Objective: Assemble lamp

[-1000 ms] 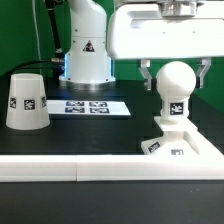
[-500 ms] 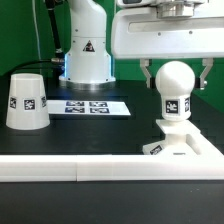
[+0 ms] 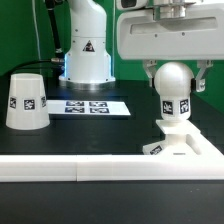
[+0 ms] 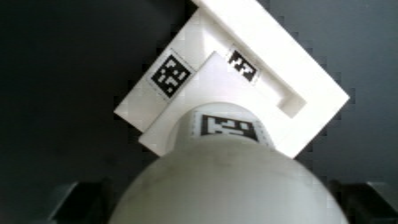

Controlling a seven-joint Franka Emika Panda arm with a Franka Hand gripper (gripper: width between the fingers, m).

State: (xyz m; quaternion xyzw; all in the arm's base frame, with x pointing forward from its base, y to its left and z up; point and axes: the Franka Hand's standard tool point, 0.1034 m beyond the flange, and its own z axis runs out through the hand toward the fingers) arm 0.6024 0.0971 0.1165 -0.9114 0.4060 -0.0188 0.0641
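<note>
Pinching the bulb (image 3: 172, 82) on the base (image 3: 190, 146), the gripper (image 3: 174, 89) stands well apart from the shade (image 3: 26, 100).

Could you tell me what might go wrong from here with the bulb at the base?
1. The gripper holds the bulb by its round ball, so the bulb could slip or tilt.
2. The bulb's neck is right at the socket of the base. If it goes in crooked, it might jam or shove the base.
</note>
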